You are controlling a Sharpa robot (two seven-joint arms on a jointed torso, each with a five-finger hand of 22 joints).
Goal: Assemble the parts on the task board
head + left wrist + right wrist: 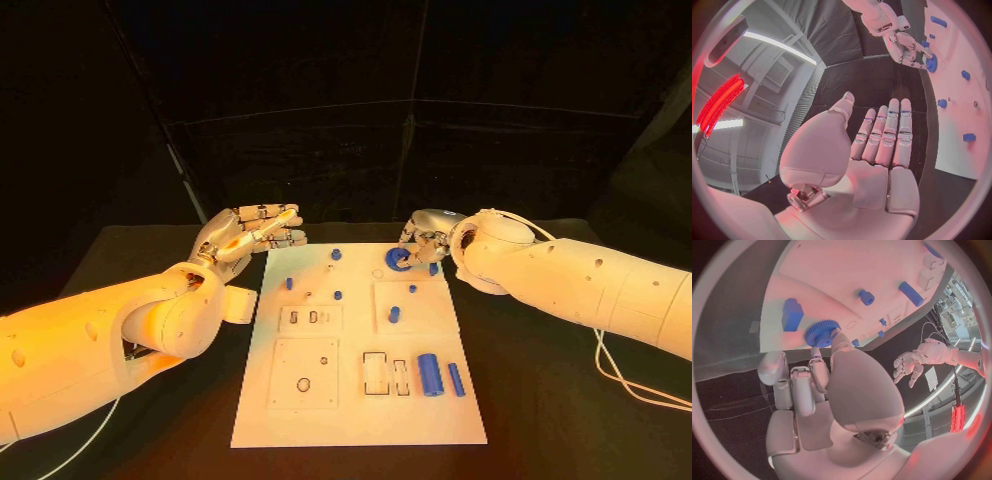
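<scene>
The white task board [361,420] lies in the middle of the black table. A blue gear [397,258] sits at its far edge. My right hand [428,235] reaches it from the right, and in the right wrist view the thumb tip and a finger pinch the gear's [822,333] rim. The left wrist view shows that hand [907,47] bent over the gear [932,62]. My left hand [253,235] hovers off the board's far left corner, fingers straight and apart [882,135], holding nothing. A thick blue cylinder [428,374] and a thin blue rod [456,379] lie near the board's front right.
Small blue pegs [336,255] [289,283] [392,315] stand across the board's far half, among square plates with cut-outs [306,372]. A blue block [792,314] lies close to the gear. White cables [635,385] trail on the table at the right.
</scene>
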